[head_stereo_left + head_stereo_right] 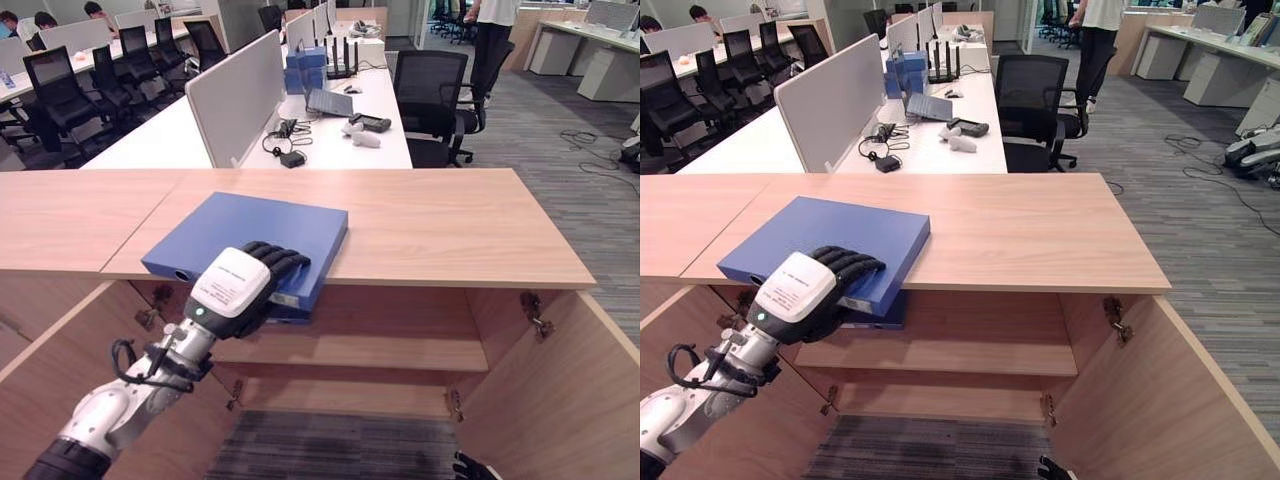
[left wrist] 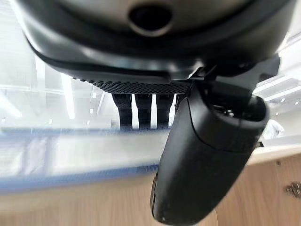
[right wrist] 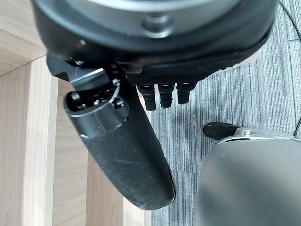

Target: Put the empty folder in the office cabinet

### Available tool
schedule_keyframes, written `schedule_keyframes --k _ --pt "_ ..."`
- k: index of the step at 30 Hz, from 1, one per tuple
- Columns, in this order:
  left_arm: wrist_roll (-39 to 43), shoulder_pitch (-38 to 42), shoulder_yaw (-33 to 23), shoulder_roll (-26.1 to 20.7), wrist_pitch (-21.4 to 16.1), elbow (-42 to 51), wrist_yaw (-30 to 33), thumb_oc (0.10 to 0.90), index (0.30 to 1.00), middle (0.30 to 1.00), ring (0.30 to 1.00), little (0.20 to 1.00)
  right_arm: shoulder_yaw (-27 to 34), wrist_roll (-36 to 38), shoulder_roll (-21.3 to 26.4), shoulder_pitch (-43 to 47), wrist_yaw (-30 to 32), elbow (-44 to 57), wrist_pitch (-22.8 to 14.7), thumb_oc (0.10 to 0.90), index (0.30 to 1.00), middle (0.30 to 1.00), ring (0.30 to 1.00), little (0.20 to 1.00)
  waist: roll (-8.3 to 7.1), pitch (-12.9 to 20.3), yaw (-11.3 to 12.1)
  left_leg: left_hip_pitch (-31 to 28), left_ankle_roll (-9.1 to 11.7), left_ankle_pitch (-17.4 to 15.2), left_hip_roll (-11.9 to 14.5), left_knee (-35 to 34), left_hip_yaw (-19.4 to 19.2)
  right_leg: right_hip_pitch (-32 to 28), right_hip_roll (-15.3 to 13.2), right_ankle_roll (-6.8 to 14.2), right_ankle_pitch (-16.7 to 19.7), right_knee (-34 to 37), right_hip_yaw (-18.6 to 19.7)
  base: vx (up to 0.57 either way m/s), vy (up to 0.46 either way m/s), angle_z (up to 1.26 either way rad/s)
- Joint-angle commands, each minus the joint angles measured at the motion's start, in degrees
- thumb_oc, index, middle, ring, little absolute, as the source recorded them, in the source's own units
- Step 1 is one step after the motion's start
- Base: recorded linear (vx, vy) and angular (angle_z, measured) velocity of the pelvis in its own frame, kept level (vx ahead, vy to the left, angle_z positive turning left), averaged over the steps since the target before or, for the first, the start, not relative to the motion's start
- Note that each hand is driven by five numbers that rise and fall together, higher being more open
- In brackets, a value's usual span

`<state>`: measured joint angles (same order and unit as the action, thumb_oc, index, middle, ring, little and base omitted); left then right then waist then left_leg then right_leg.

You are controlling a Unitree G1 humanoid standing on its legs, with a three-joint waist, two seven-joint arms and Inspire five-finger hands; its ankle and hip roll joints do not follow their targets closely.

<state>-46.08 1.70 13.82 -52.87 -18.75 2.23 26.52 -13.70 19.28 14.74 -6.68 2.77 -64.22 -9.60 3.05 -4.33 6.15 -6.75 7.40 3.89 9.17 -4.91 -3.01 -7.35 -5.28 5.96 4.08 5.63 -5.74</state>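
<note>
The blue folder [image 1: 250,245] lies flat on the wooden top [image 1: 440,225] of the office cabinet [image 1: 560,390], its near edge jutting out over the open front. The left hand [image 1: 245,285] grasps that overhanging edge, fingers curled over the folder's upper face and thumb [image 2: 202,160] beneath it. Directly under the hand the cabinet stands open, its doors swung outward to either side, and an inner shelf [image 1: 370,350] spans the space below; another blue folder can be seen lying on the shelf. The right hand [image 3: 162,94] hangs low over the grey carpet [image 3: 235,89] beside a cabinet door, holding nothing, fingers straight and relaxed. Beyond the left hand, behind the cabinet, stand white desks [image 1: 330,130] and black office chairs [image 1: 430,90].
</note>
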Motion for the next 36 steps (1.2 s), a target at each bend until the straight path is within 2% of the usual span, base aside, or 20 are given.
schedule_keyframes --k 1,13,15,16,19,21,22,23,24,25,28,31,34,36 --pt "0.15 8.47 -1.27 -1.48 0.47 -0.24 1.12 0.4 0.3 0.3 0.3 0.3 -0.4 0.98 -0.62 4.6 -0.17 -0.19 -2.01 0.8 0.9 0.9 0.9 0.9 -1.55 -0.99 -0.89 -0.34 2.26 -0.94 1.07 -0.09 -1.75 -4.13 -0.46 3.05 -8.88 -0.63 1.14 0.0 0.0 0.0" --pt "2.31 7.62 -2.99 -0.3 0.37 0.7 0.21 0.4 0.3 0.3 0.3 0.3 -0.19 0.83 -0.83 4.95 -0.17 -0.22 -1.69 0.8 0.9 0.9 0.9 0.9 -1.99 -0.43 -0.55 -0.41 2.12 -1.14 0.82 -0.09 -1.15 -4.3 -0.8 3.03 -8.79 -0.63 1.14 0.0 0.0 0.0" --pt "8.59 6.07 -5.81 2.48 -0.47 3.43 -2.89 0.4 0.3 0.3 0.3 0.3 0.17 0.73 -0.82 5.26 -0.02 -0.22 -1.39 0.8 0.9 0.9 0.9 0.9 -1.97 -0.28 -0.4 -0.41 2.03 -1.08 0.79 -0.09 -1.15 -4.29 -0.89 2.84 -8.72 -0.63 1.13 -0.03 0.002 0.0" --pt "16.59 5.14 -8.44 6.42 -1.4 6.53 -5.64 0.4 0.3 0.3 0.3 0.3 0.19 0.37 -1.09 5.75 0.03 -0.26 -0.96 0.8 0.9 0.9 0.9 0.9 -2.05 -0.28 -0.04 -0.1 1.93 -0.59 0.84 -0.09 -1.25 -3.91 -0.87 2.6 -8.23 -0.63 1.1 0.0 0.0 0.0" --pt "29.34 4.5 -11.65 11.58 -2.87 11.02 -8.09 0.4 0.3 0.3 0.3 0.3 0.12 -0.07 -0.95 5.98 -0.23 0.1 -0.19 0.8 0.9 0.9 0.9 0.9 -2.09 -0.26 0.06 -0.34 1.84 -0.88 0.7 -0.09 -1.39 -4.18 -0.87 2.32 -8.51 -0.63 1.04 0.0 0.0 0.0" --pt "46.07 6.63 -13.73 15.52 -4.42 16.3 -12.93 0.4 0.3 0.3 0.3 0.3 -0.06 -0.05 -0.67 6.85 -0.88 0.23 0.74 0.8 0.9 0.9 0.9 0.9 -1.87 -0.16 0.1 -0.24 1.65 -0.86 0.62 -0.09 -1.19 -4.3 -0.85 2.09 -8.53 -0.63 0.91 -0.02 0.003 0.01" --pt "46.23 6.62 -13.83 15.53 -4.37 16.36 -13.09 0.4 0.3 0.3 0.3 0.3 -0.06 -0.05 -0.65 6.9 -0.89 0.22 0.74 0.8 0.9 0.9 0.9 0.9 -1.85 -0.22 0.08 -0.26 1.65 -0.86 0.62 -0.09 -1.18 -4.33 -0.85 2.09 -8.53 -0.63 0.9 -0.04 0.004 0.02" --pt "59.36 11.77 -12.51 17.92 -5.02 17.44 -17.38 0.4 0.3 0.3 0.3 0.3 -0.78 -0.13 -0.52 7.77 -1.31 0.33 1.35 0.8 0.9 0.9 0.9 0.9 -1.63 -0.06 -0.32 -0.19 1.62 -0.91 0.58 -0.09 -1.16 -4.49 -0.9 2.0 -8.63 -0.63 0.7 -0.02 -0.001 0.04" --pt "62.96 13.23 -11.78 18.56 -4.68 17.26 -18.72 0.4 0.3 0.3 0.3 0.3 -0.94 -0.14 -0.51 7.99 -1.4 0.27 1.48 0.8 0.9 0.9 0.9 0.9 -1.58 -0.04 -0.45 -0.18 1.61 -0.9 0.53 -0.09 -1.12 -4.55 -0.89 1.98 -8.63 -0.63 0.68 0.0 0.0 0.0" --pt "71.11 16.77 -9.8 20.43 -4.22 17.64 -21.45 0.4 0.3 0.3 0.3 0.3 -1.37 -0.22 -0.51 8.77 -1.59 0.06 1.97 0.8 0.9 0.9 0.9 0.9 -1.41 0.02 -0.79 -0.22 1.56 -0.89 0.4 -0.09 -1.06 -4.68 -0.9 1.92 -8.56 -0.63 0.54 0.0 0.0 0.0" --pt "84.13 22.96 -5.97 21.45 -3.05 19.53 -27.07 0.4 0.3 0.3 0.3 0.3 -1.96 0.07 -0.48 9.83 -2.17 -0.3 2.54 0.8 0.9 0.9 0.9 0.9 -0.91 0.06 -1.5 -0.36 1.53 -1.02 0.25 -0.09 -0.86 -4.88 -1.03 2.02 -8.55 -0.63 0.48 0.0 0.0 0.0" --pt "93.2 25.14 -3.79 21.69 -2.42 21.79 -31.01 0.4 0.3 0.3 0.3 0.3 -2.59 0.1 -0.45 10.18 -2.85 -0.91 2.82 0.8 0.9 0.9 0.9 0.9 -0.57 0.08 -1.97 -0.53 1.45 -1.29 0.07 -0.09 -1.0 -4.91 -1.22 2.11 -8.49 -0.63 0.83 0.0 0.001 -0.01" --pt "102.2 25.05 -1.42 20.69 0.0 25.3 -36.13 0.4 0.3 0.3 0.3 0.3 -2.85 0.11 -0.6 10.92 -3.28 -2.36 2.96 0.8 0.9 0.9 0.9 0.9 -0.3 -0.05 -2.07 -0.91 1.26 -1.58 0.05 -0.09 -1.44 -5.05 -1.09 2.12 -8.48 -0.63 1.24 0.0 -0.003 0.02" --pt "108.01 24.65 0.22 17.71 2.12 26.41 -38.76 0.4 0.3 0.3 0.3 0.3 -2.89 0.21 -0.55 11.18 -3.35 -3.26 3.15 0.8 0.9 0.9 0.9 0.9 -0.13 -0.05 -2.06 -1.19 1.22 -1.66 0.12 -0.09 -1.59 -5.27 -0.98 2.16 -8.48 -0.63 1.2 0.0 0.0 0.0"
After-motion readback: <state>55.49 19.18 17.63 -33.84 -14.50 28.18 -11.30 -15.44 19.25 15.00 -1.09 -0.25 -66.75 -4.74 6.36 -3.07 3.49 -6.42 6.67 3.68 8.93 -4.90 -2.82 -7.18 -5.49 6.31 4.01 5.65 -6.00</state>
